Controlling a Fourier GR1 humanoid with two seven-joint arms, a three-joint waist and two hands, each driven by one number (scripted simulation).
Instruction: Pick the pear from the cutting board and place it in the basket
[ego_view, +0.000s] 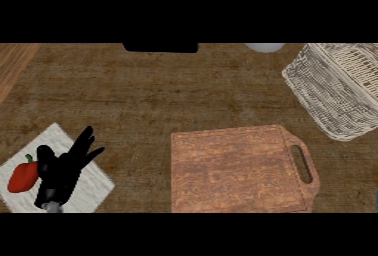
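The brown wooden cutting board (236, 167) with a slot handle on its right side lies at the lower middle of the counter, and its top is bare. No pear shows anywhere in the head view. A pale wicker basket (339, 90) stands at the upper right, partly cut by the view's edge. My left hand (63, 172) rests at the lower left with fingers straight and pointing up, holding nothing. My right hand is out of view.
A white cloth (92, 187) lies under the left hand, with a red bell pepper (22, 177) on its left part. A black object (160, 47) and a pale round thing (264, 47) sit at the counter's far edge.
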